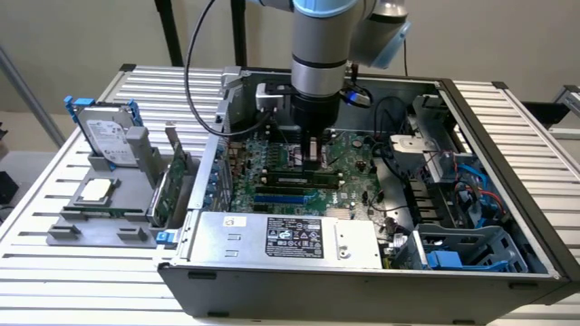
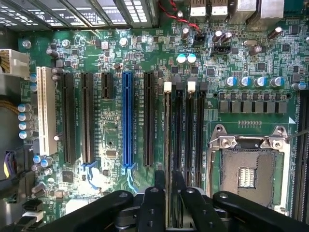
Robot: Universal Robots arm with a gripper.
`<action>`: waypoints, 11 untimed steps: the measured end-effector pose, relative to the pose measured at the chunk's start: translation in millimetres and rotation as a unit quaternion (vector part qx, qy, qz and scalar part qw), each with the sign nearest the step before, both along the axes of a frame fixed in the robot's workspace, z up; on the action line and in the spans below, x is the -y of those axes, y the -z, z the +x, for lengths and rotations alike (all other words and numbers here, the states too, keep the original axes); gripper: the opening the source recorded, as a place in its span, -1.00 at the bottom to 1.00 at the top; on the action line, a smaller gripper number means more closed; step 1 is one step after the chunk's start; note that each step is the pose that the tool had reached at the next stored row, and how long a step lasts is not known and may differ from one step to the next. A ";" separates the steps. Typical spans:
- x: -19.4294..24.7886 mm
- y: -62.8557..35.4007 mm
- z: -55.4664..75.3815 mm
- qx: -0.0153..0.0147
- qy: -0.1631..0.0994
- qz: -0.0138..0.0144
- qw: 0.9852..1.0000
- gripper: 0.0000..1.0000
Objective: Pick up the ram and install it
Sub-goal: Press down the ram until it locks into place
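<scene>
Thin ram (image 2: 167,145) edge-on, upright in a black motherboard slot (image 2: 177,130).

My fingers (image 2: 159,203) are matte black, probably plastic; the motherboard (image 2: 116,63) is glossy green, the case (image 1: 363,285) dull grey metal.

arm (image 1: 319,41) cut off above, ram (image 2: 167,145) mostly in view below claw (image 2: 167,193) fingers

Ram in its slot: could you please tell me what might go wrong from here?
The ram, edge-on below the gripper, stands in one of the black slots; if slightly off line, pressing could bend it. The open CPU socket lies beside them; a slip could damage it.
</scene>
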State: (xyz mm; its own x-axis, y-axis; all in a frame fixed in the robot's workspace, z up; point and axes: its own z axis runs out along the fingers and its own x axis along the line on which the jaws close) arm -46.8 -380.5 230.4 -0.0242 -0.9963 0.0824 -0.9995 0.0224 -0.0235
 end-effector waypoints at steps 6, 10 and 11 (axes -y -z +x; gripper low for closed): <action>0.0 -13.5 -0.1 0.000 0.000 0.000 1.000 -1.00; 0.0 -13.6 -0.1 0.000 0.000 0.000 1.000 -1.00; 0.0 -13.6 -0.1 0.000 0.000 0.000 1.000 -1.00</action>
